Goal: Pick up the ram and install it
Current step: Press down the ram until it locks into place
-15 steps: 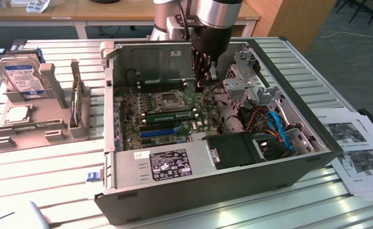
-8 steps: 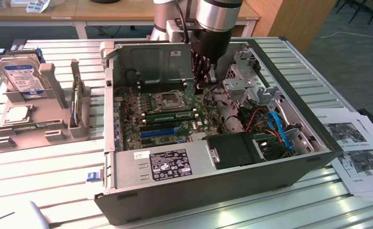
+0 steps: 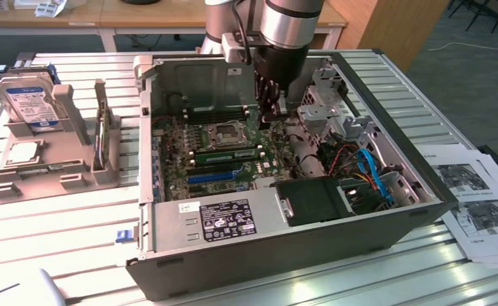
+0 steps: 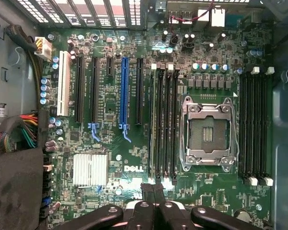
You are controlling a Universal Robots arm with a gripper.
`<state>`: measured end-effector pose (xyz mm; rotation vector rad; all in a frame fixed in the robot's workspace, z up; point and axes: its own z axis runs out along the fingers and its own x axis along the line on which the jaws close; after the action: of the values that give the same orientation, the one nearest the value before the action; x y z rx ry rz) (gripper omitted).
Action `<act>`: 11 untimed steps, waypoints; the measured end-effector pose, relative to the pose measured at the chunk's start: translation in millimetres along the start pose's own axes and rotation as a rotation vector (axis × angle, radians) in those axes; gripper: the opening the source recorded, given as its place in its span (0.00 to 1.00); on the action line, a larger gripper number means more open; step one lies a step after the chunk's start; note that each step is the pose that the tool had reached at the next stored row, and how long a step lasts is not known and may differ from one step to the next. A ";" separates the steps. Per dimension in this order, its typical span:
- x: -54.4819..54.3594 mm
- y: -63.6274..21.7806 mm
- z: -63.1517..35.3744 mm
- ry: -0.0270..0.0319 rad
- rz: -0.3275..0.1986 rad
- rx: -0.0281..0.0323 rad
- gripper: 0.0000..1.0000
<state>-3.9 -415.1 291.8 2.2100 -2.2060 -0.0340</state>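
End effector (image 4: 153,192): mine, fingers closed together, gripping nothing.
Ram (image 3: 231,155): in a motherboard (image 4: 110,143) slot beside the CPU socket (image 4: 209,134), close below me.

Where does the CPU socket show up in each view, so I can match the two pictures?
Exterior view: the CPU socket sits mid-motherboard inside the open computer case.
Wrist view: the CPU socket is the square metal frame between two banks of memory slots.
Shared landmark: the blue expansion slot, across one memory bank from the socket in both.
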 end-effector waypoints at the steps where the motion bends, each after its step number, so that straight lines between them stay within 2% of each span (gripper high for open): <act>1: 0.0 0.0 0.6 0.0000 0.000 0.0000 0.10; 11: 0.0 -0.1 3.5 -0.0001 0.000 0.0000 0.10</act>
<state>-3.9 -415.1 288.4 2.2101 -2.2060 -0.0341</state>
